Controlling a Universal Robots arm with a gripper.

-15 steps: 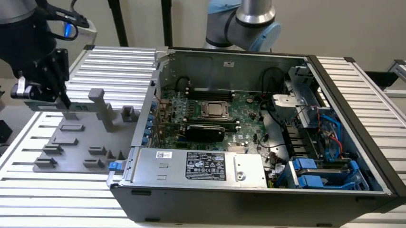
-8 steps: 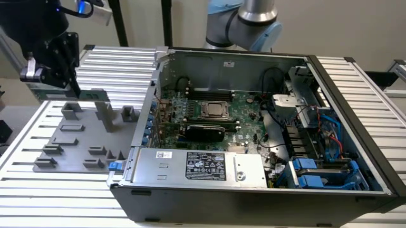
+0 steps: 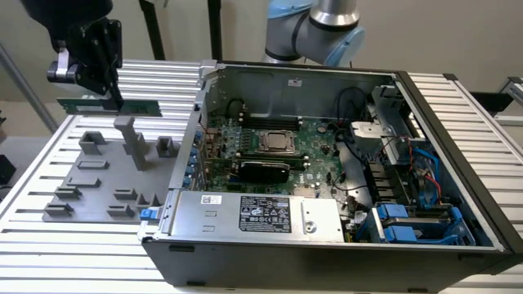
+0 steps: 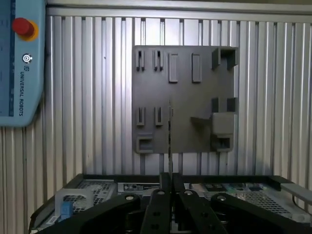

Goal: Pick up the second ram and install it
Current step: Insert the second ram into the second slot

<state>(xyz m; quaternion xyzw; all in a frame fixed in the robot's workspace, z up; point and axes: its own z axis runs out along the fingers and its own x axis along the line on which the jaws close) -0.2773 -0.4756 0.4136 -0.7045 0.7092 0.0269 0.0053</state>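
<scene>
pincer (image 3: pixel 109 98) clamps the second ram (image 3: pixel 82 105) mid-length above the grey fixture tray (image 3: pixel 98 184); it looks light, stiff and fragile, best held by its edges, not the chips.

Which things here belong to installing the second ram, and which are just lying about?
Belong to the job: second ram, held above the fixture tray; gripper, shut on it; motherboard inside the open computer case.

Lying about: power supply; blue drive caddies; teach pendant with its red button.
</scene>
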